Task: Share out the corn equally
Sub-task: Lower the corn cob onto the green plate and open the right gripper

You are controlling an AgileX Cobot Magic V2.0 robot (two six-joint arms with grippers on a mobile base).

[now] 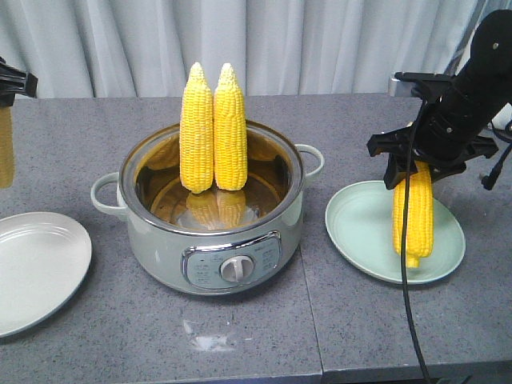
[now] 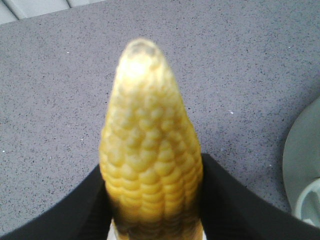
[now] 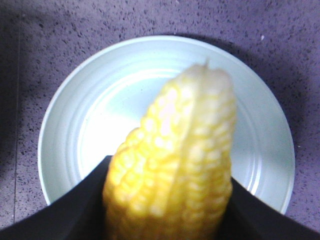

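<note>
4 bright yellow husked corn cobs are in view. 2 of them [image 1: 197, 128] [image 1: 230, 128] stand upright, tips up and side by side, touching, in the pale green electric cooking pot with a shiny steel bowl [image 1: 160, 232] at the middle of the grey speckled counter [image 1: 360, 336].

The right gripper [image 1: 416, 164] is clamped on the thick end of the 3rd cob [image 1: 414, 212], which hangs point down over the pale green round plate [image 1: 360, 232] to the right of the pot. I cannot tell whether its tip touches the plate.

The left gripper [image 1: 10, 88], at the far left edge, is closed on the 4th cob [image 2: 150, 150], black fingers [image 2: 75, 210] pressing on both sides. This cob points down over bare counter, just beside the white round plate [image 1: 40, 264], which lies left of the pot.
</note>
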